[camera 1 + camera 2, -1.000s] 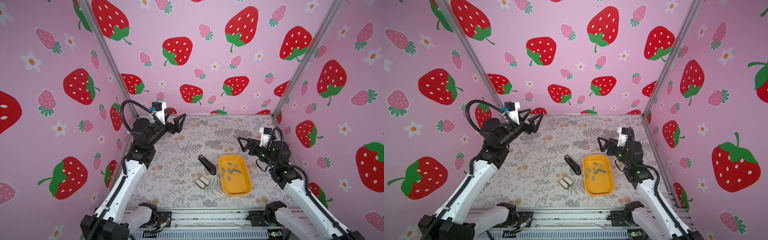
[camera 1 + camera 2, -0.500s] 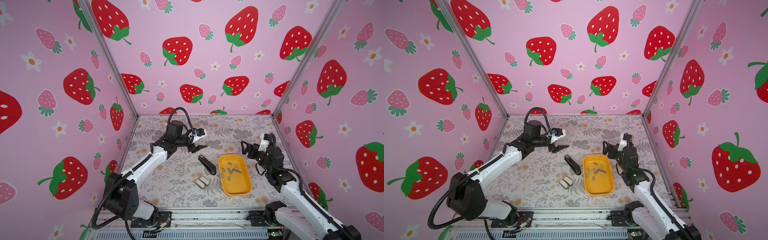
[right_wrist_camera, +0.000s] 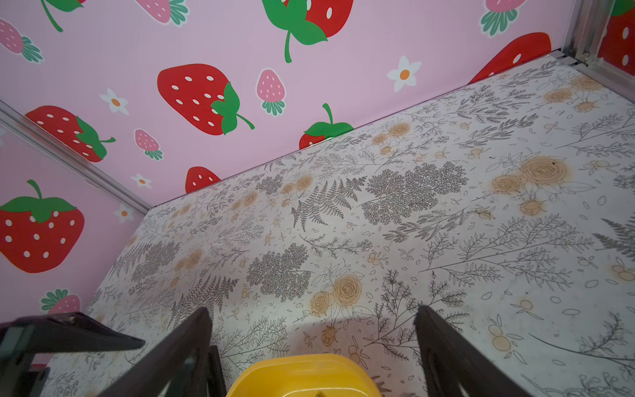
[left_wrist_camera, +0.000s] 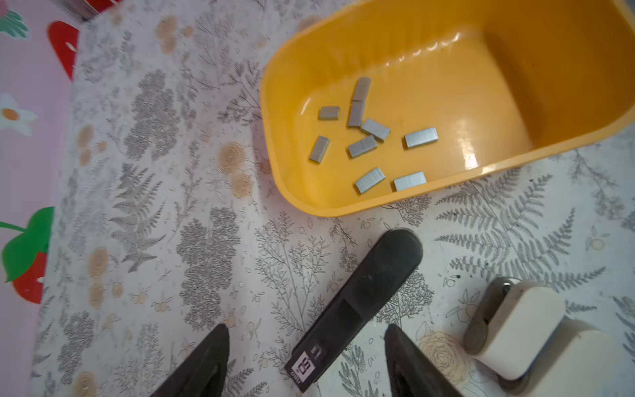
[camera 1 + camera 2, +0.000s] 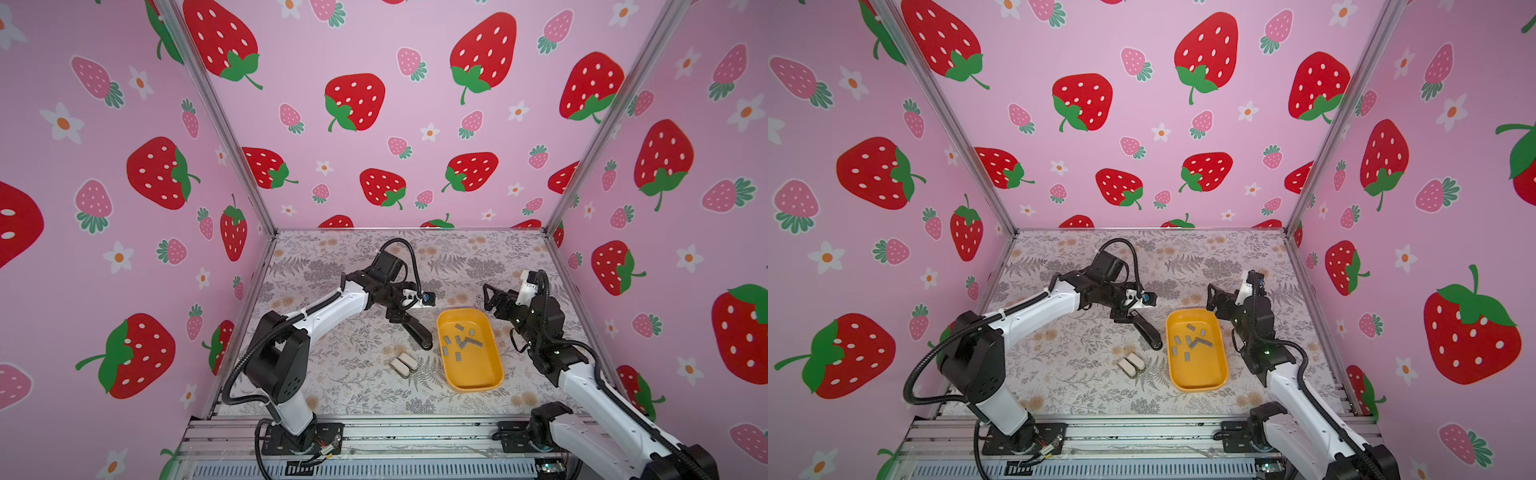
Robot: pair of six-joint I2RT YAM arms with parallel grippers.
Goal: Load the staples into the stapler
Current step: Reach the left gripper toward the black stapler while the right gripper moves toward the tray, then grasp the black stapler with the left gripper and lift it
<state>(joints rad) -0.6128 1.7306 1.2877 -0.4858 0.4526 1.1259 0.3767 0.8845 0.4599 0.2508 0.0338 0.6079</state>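
Two stubby white-topped objects [image 5: 403, 365] sat nearest us on the bench [image 5: 340, 374], close to the black stapler [image 4: 371, 285]. It lay closed beside the yellow tray [image 4: 567, 86] holding the staples [image 4: 362, 146]. We saw the left claw [image 4: 305, 330] parted astride the stapler's labelled end, clear of both sides; a skewed squeeze, we judged, could spin the slim body into the tray. Farthest back, the right claw [image 3: 313, 309] hung wide and empty by the tray's far end.

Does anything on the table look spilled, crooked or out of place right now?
Nothing stands out. The staples lie scattered but all inside the yellow tray; the stapler lies flat beside it, two white-topped objects nearby.
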